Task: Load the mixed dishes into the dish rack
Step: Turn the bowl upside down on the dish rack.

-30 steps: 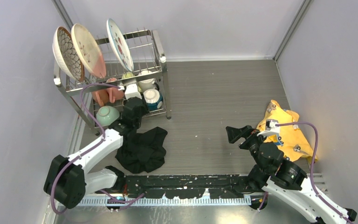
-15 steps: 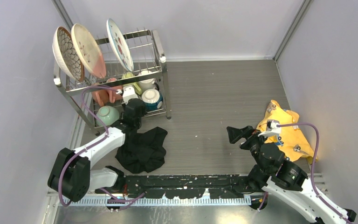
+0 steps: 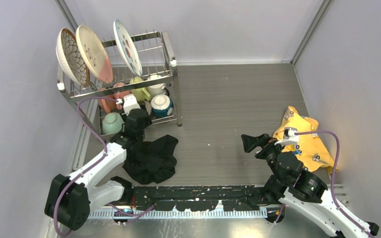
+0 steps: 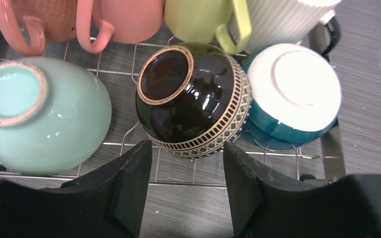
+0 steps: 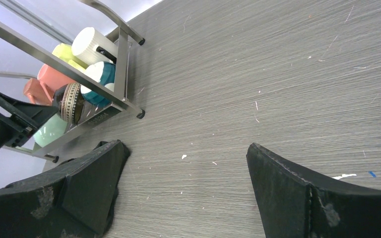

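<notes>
The dish rack stands at the far left with a patterned bowl and two plates upright on its top tier. On the lower tier lie a mint bowl, a brown bowl and a blue bowl, all upside down. Pink, yellow-green and white mugs lie behind them. My left gripper is open just in front of the brown bowl, with nothing between its fingers. My right gripper hangs open over bare table on the right.
A black cloth lies crumpled under the left arm, in front of the rack. A yellow cloth lies at the right, beside the right arm. Grey walls close in the table on the left, back and right.
The left gripper has opened and drawn back a little from the rack, leaving the brown bowl on the lower tier. The right arm has stayed put.
</notes>
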Robot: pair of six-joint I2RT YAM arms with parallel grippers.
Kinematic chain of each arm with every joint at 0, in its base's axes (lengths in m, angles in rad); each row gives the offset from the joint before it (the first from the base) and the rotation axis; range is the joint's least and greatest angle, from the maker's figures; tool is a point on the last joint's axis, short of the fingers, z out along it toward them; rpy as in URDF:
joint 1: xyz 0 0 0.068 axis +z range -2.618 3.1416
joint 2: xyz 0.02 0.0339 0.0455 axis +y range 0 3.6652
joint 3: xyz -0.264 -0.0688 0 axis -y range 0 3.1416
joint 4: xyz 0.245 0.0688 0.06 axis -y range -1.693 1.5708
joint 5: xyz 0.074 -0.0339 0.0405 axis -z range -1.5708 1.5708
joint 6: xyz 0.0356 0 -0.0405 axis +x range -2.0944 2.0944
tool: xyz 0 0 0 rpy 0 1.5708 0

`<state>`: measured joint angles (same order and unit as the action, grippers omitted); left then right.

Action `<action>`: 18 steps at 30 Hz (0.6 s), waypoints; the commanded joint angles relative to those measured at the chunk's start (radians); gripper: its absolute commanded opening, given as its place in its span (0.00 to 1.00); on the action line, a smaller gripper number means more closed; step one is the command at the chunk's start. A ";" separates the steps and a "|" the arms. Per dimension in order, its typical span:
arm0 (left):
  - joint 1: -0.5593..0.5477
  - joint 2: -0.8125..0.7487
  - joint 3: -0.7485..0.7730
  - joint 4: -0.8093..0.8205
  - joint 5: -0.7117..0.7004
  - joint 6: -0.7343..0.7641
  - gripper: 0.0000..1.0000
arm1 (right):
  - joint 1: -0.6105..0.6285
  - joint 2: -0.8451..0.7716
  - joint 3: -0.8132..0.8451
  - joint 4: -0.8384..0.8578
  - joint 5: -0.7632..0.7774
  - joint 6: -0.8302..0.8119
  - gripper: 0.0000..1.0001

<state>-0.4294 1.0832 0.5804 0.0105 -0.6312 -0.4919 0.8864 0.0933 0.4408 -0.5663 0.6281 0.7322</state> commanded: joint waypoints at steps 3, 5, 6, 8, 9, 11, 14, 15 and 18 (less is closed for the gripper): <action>0.006 -0.062 -0.012 0.118 0.109 0.280 0.69 | 0.004 0.010 0.003 0.040 0.009 0.003 1.00; 0.006 -0.029 -0.011 0.149 0.148 0.385 0.73 | 0.004 0.013 0.003 0.042 0.008 0.003 1.00; 0.006 -0.016 -0.010 0.161 0.173 0.429 0.73 | 0.004 0.015 0.003 0.042 0.008 0.002 1.00; 0.006 0.005 -0.014 0.185 0.195 0.469 0.73 | 0.005 0.014 0.004 0.042 0.007 0.003 0.99; 0.006 0.015 -0.021 0.201 0.209 0.484 0.73 | 0.004 0.015 0.003 0.042 0.007 0.004 1.00; 0.006 0.036 -0.037 0.245 0.234 0.564 0.73 | 0.004 0.013 0.003 0.040 0.007 0.004 1.00; 0.006 0.060 -0.041 0.263 0.237 0.622 0.73 | 0.004 0.012 0.005 0.037 0.009 0.003 1.00; 0.006 0.064 -0.043 0.267 0.225 0.632 0.73 | 0.004 0.011 0.006 0.037 0.010 0.003 1.00; 0.006 0.077 -0.051 0.279 0.206 0.688 0.76 | 0.004 0.007 0.003 0.039 0.010 0.001 1.00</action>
<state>-0.4286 1.1496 0.5365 0.1967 -0.4248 0.0719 0.8864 0.0986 0.4408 -0.5610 0.6270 0.7326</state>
